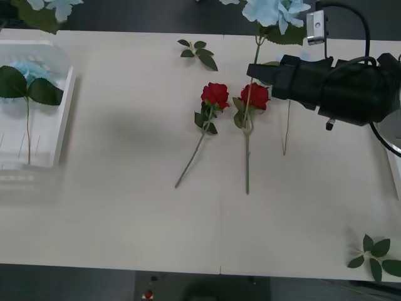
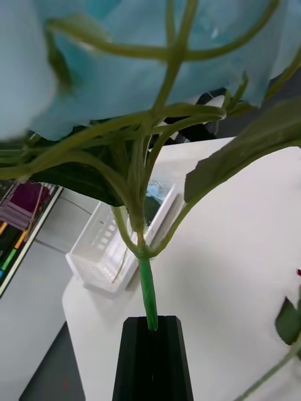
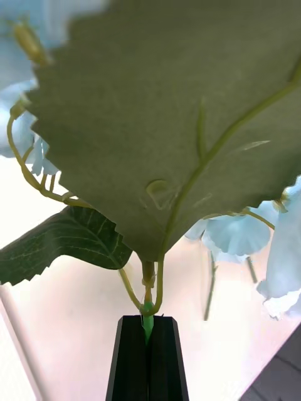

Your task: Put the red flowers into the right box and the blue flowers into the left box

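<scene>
Slippage as the chief hazard: right end effector [image 2: 151,321] clamped on the thin green stem [image 2: 147,291] of one of the blue flowers [image 2: 125,69], gripped high on the stem with the fluffy pale head and broad leaves just beyond the fingertips (little purchase). Liable to swivel or slide out on any quick swing toward the left box [image 2: 110,254]. Same worry for the left end effector [image 3: 148,321], likewise shut tight on the stem of another blue flower, under a big serrated leaf [image 3: 175,125] with pale blue petals [image 3: 235,232] beyond it.

Second hazard: snagging of leaves on the low white wall of the box, already holding one blue stem, and so a flower draped over the rim instead of lying inside. Third: brushing the two red flowers, one [image 1: 215,94] and the other [image 1: 255,95], lying on the table just beside the right arm.

Long axis of the right end effector's flower crosswise to its fingers, head pointing away from them. Red flowers flat on the table, blooms toward the far edge, stems trailing toward the near edge (the left one slanting leftward).
</scene>
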You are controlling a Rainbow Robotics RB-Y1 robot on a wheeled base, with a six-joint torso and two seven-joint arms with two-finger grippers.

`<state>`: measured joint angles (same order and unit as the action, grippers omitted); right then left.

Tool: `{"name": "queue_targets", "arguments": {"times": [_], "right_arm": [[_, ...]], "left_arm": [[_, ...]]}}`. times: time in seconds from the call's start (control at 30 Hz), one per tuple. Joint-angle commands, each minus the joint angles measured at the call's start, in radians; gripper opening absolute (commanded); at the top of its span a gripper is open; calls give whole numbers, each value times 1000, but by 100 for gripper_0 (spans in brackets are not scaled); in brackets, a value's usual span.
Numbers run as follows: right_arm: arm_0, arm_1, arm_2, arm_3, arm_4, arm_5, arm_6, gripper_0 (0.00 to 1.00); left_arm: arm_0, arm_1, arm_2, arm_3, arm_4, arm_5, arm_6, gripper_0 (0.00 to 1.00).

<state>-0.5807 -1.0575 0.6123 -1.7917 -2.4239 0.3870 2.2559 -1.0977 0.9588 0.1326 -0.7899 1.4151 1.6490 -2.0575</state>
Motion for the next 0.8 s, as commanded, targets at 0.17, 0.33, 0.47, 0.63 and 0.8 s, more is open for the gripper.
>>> {"name": "queue_targets", "arguments": {"times": [0.17, 0.33, 0.47, 0.63, 0.8], "right_arm": [[-172, 77, 175, -35, -58, -208, 4, 0], [-215, 143, 196, -11, -139, -255, 1, 0], [-226, 159, 195, -6, -164, -269, -1, 0], [-238, 155, 195, -6, -193, -264, -9, 0], [-265, 139, 195, 6, -238, -261, -15, 0]], "left_arm": [[-13, 92, 93, -22, -108, 60, -13, 0], [-11, 159, 15, -35, -263, 55, -33, 0], [-11, 192, -47, -57, -380, 35, -44, 0], [21, 201, -107, -60, -482, -64, -46, 0], [121, 196, -149, -74, -475, -256, -41, 0]]}}
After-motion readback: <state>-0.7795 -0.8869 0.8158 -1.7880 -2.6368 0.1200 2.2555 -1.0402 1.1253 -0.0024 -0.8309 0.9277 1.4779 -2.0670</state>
